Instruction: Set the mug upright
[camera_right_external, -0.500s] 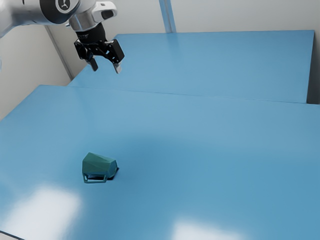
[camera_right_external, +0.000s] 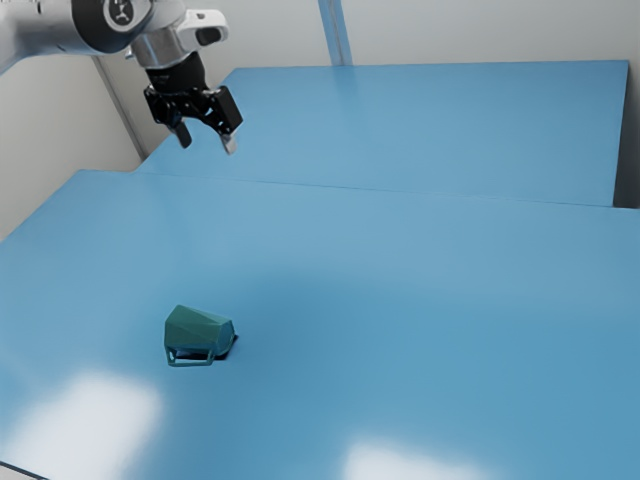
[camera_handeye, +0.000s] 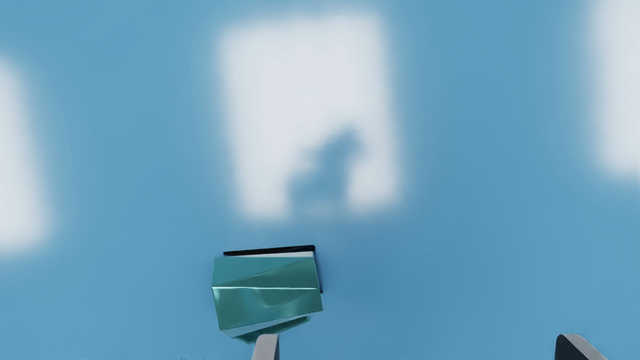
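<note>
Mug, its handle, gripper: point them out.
Mug (camera_handeye: 265, 275): wrist view, on the faceted side wall.
Handle (camera_right_external: 190, 364): exterior view, on the loop's outer bar.
Gripper (camera_right_external: 207, 143): exterior view, midway between the fingertips.

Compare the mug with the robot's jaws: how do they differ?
The mug is green; the jaws are mostly black. The mug lies on its side on the table; the jaws hang above it. The mug is one body with a handle; the jaws are two fingers standing apart. Both look angular.

The mug (camera_right_external: 198, 328) lies on the table (camera_right_external: 420, 320) at the exterior view's left.
</note>
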